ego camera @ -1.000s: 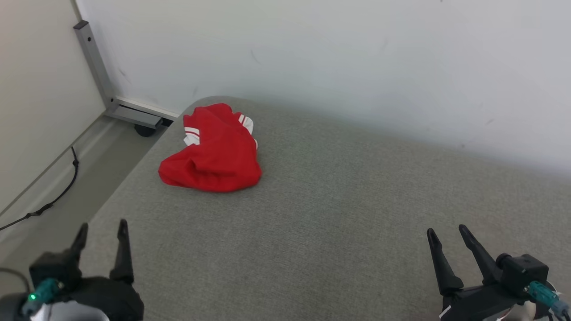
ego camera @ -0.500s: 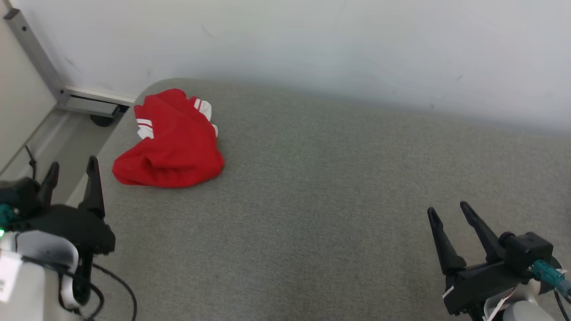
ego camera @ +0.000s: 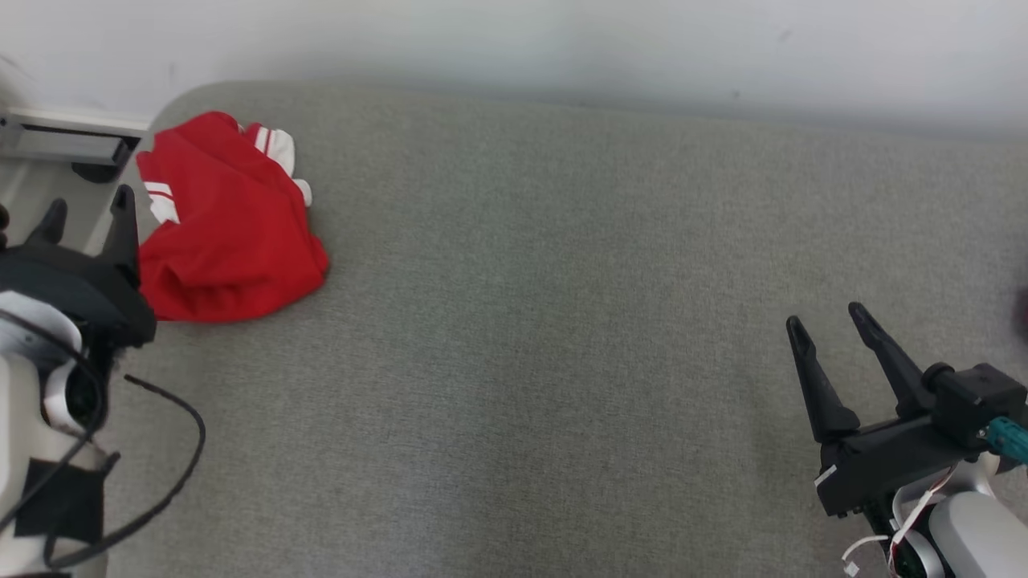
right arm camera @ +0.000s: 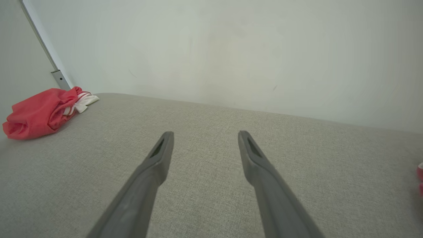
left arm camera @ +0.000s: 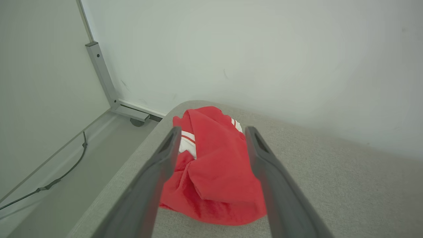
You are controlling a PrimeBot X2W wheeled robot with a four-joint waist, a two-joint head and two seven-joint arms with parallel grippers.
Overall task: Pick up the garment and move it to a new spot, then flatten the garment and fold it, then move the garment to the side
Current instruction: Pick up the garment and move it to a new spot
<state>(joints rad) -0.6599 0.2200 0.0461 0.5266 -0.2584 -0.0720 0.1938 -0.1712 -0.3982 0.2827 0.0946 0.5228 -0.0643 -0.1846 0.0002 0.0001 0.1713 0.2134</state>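
Barely begun: garment (ego camera: 229,233) crumpled, not yet lifted. Just beside it, left gripper (ego camera: 90,201); well apart, right gripper (ego camera: 825,315); both spread wide, empty. Moving, flattening, folding all ahead.

My views are bright, softly and evenly lit. Fingers (left arm camera: 148,191) of my left gripper (left arm camera: 212,130) blur near the lens. The garment (ego camera: 229,233) casts a faint shadow at six o'clock; a dark smear (ego camera: 1023,313) sits at three o'clock in the head view.
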